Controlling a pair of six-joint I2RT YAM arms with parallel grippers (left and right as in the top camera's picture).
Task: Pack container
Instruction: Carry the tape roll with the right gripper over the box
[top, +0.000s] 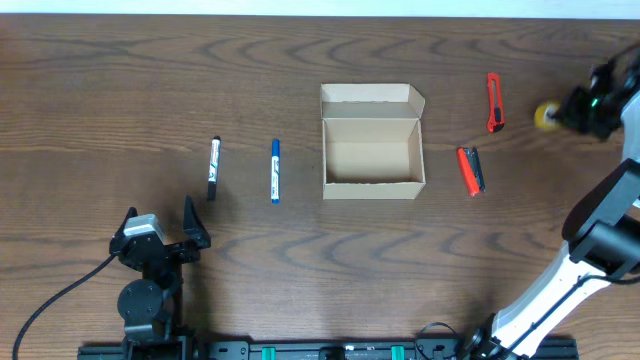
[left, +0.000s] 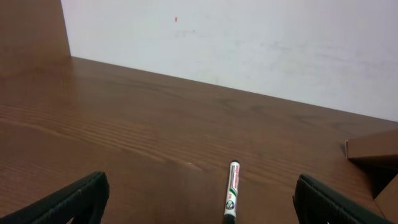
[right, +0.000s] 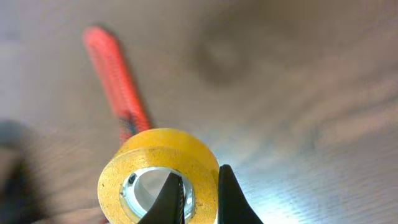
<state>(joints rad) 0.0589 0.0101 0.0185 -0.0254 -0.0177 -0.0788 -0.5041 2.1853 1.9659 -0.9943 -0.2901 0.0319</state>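
Left end effector (left: 200, 182): released, raised over tabletop (top: 100, 90) | Right end effector (right: 200, 190): grasping yellow tape roll (right: 155, 152) by its wall | Container (top: 372, 160): mid-tabletop, flap open.

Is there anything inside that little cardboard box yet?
Nothing shows inside the cardboard box: the overhead view looks straight down onto its bare floor, with the flap lid folded back. Only a shadowed strip along the walls is hard to read.

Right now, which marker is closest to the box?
The blue marker, lying just left of the cardboard box. The black marker looks much the same but lies farther left, with the blue one between it and the box.
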